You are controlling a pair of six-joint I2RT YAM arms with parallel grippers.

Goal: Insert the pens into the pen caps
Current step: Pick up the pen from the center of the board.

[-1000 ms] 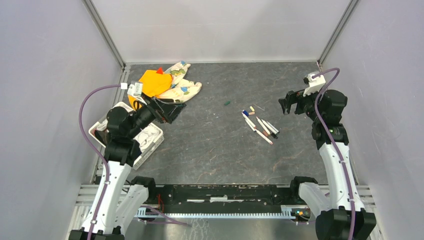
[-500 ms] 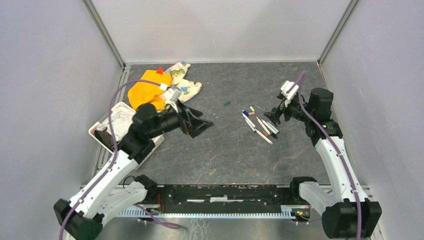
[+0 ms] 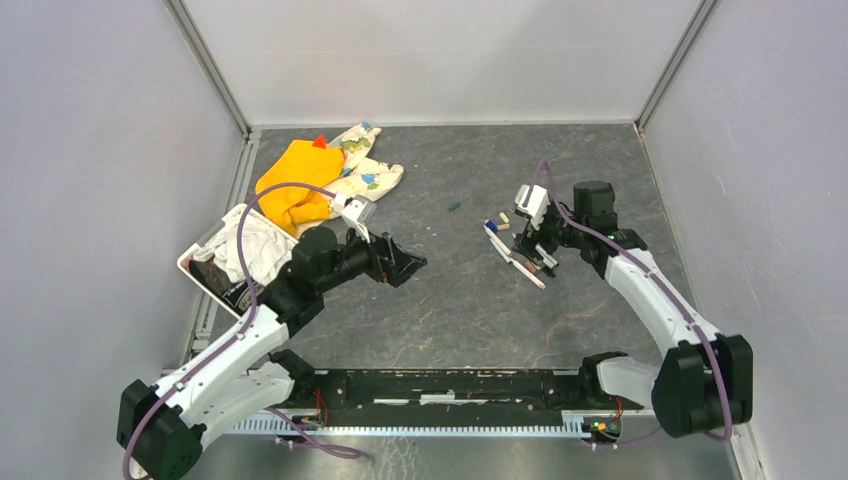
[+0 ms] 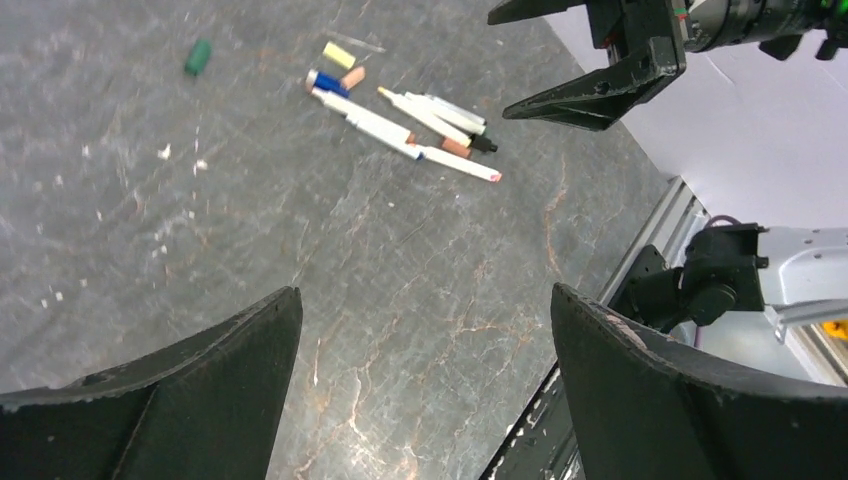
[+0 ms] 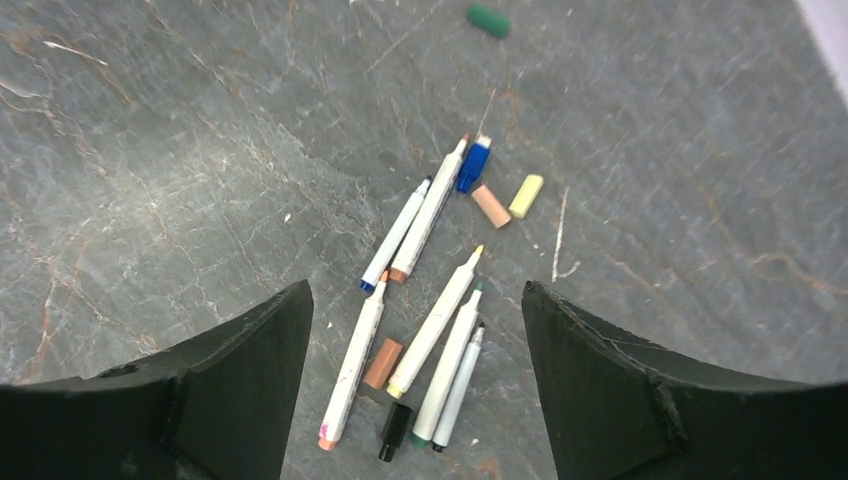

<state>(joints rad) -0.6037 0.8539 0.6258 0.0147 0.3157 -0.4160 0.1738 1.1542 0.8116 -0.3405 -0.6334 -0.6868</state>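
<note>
Pens (image 5: 435, 320) lie bunched on the surface (image 3: 450, 300), right of centre. Some pen caps (image 5: 472, 165) sit just past their far ends, others by their near ends, with the green cap (image 5: 488, 20) apart, farther left. Right hand (image 3: 533, 248) hovers over the bunch, jaws spread, holding nothing. Left hand (image 3: 405, 262) is spread too, empty, well left. Pens are likely light, stiff and slick, and will roll: pinch one mid-barrel, clear of neighbours.

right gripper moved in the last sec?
Yes. The right gripper swung left and nearer the arm bases, from off to the right of the pens to directly over them; the pens lie unmoved.
</note>
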